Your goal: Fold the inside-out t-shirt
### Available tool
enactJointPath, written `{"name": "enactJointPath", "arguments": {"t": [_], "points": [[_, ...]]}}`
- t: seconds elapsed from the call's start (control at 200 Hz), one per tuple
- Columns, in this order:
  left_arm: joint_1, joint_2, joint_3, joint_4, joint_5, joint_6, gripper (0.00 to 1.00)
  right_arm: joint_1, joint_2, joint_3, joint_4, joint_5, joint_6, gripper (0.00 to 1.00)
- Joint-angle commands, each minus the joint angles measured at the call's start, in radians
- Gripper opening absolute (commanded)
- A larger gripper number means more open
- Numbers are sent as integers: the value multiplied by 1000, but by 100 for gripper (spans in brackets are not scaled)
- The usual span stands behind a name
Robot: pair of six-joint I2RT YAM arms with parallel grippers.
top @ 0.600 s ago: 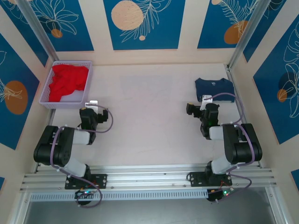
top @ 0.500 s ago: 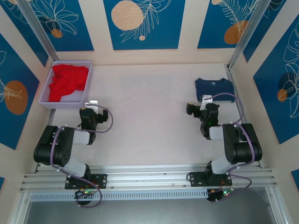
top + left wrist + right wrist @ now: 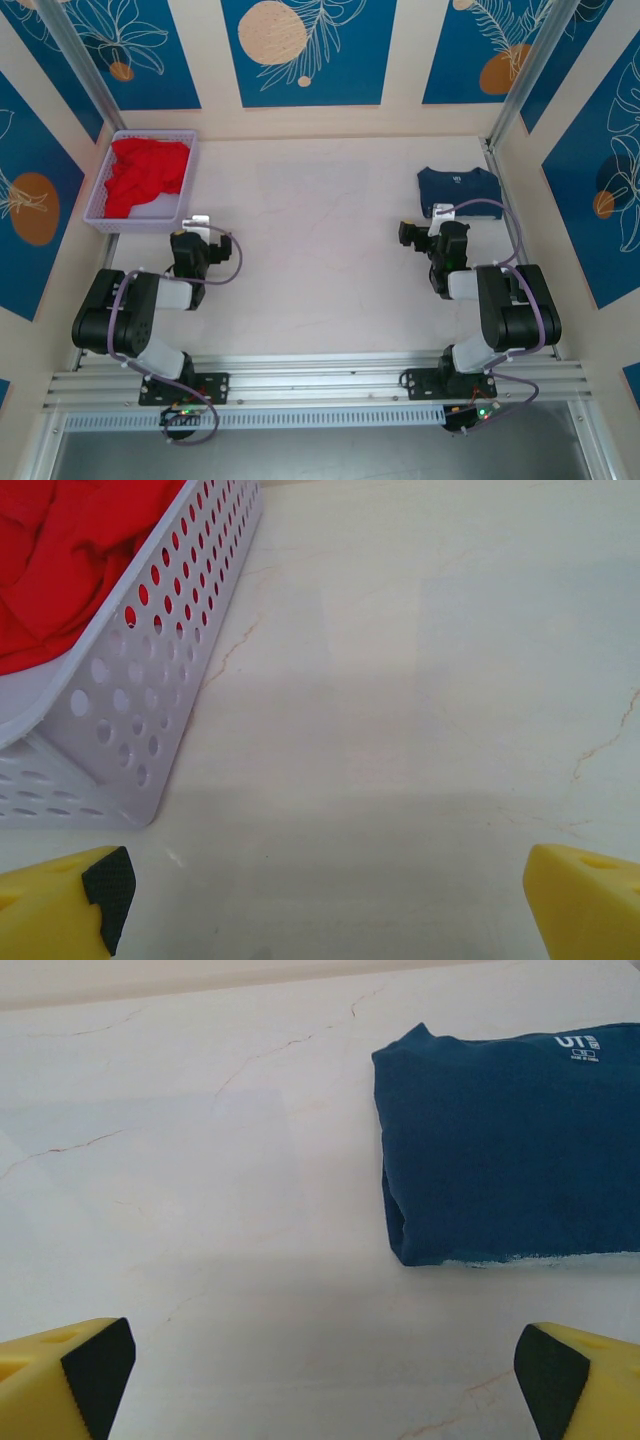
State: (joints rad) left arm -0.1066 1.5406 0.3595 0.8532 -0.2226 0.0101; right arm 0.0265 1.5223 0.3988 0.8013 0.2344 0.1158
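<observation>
Pale, seemingly marbled table (image 3: pixel 320 240); lavender basket (image 3: pixel 135 222) far left; folded navy t-shirt (image 3: pixel 458 188) far right

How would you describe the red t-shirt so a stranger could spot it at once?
On the table, look to the far left corner, where a lavender basket stands. The red t-shirt lies crumpled inside it. The navy t-shirt, by contrast, lies folded flat on the far right.

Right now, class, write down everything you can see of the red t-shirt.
The red t-shirt is bright, plain, soft-looking cloth, crumpled into a loose heap of folds and creases, not folded. It lies inside the lavender perforated basket at the far left, filling most of it. Only the basket touches it.
</observation>
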Motion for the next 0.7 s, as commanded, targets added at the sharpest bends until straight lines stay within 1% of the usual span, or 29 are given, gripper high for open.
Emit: {"name": "enactJointPath", "arguments": {"t": [0.0,0.245,0.305,0.34,0.38,0.475,0.535,0.61,0.655,0.68,0.69], "points": [[13,-4,22,18,25,5,100,-1,1,0,39,-11,7,99],[13,-7,19,26,24,5,100,-3,-1,-1,40,-12,7,99],[13,-34,39,-31,19,4,100,3,-5,0,39,4,8,100],[13,-60,53,-83,20,4,100,7,-28,12,-6,41,18,99],[13,-103,73,-162,23,9,100,8,-58,17,-36,32,12,99],[12,-219,103,-311,73,27,100,19,-190,66,-251,105,50,99],[12,-306,118,-387,130,-7,100,15,-293,68,-325,146,118,99],[10,-402,165,-503,181,-110,100,-4,-443,62,-412,150,235,99],[10,-440,214,-601,175,-196,100,-18,-537,86,-540,180,355,99],[10,-455,247,-664,161,-245,100,-29,-590,111,-628,177,425,99],[10,-460,260,-689,153,-262,100,-31,-597,115,-638,172,432,99]]}}
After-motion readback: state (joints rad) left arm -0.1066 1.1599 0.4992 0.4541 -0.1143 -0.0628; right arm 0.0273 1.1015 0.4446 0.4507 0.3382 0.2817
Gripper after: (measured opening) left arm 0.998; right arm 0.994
